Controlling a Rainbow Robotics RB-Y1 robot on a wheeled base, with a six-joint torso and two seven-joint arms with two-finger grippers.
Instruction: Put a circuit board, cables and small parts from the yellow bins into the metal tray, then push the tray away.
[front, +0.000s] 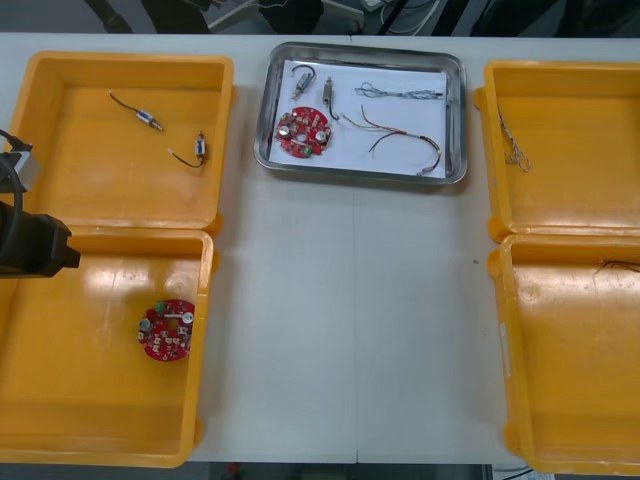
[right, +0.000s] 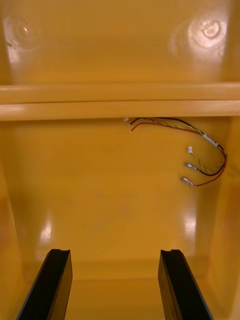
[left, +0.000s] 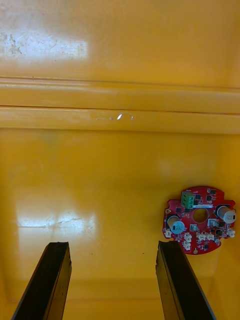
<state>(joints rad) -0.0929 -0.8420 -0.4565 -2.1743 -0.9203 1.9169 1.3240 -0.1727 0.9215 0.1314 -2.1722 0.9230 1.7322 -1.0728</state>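
We see the left gripper (left: 112, 245) open over the near left yellow bin (front: 60, 400), beside a red circuit board (left: 199, 220). The right gripper (right: 115, 251), open too, hangs over a red and yellow cable (right: 172, 122). The far metal tray (front: 350, 171) holds a second circuit board (front: 303, 132).

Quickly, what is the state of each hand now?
Left hand: open, empty, over a left yellow bin.
Right hand: open, empty, over a right yellow bin.

no readable text, label, brand or number anywhere in sight. red circuit board (left: 199, 220) in yellow bin (left: 100, 175): marks on components too small to make out. second circuit board (front: 303, 132) in metal tray (front: 459, 120): same, nothing legible.
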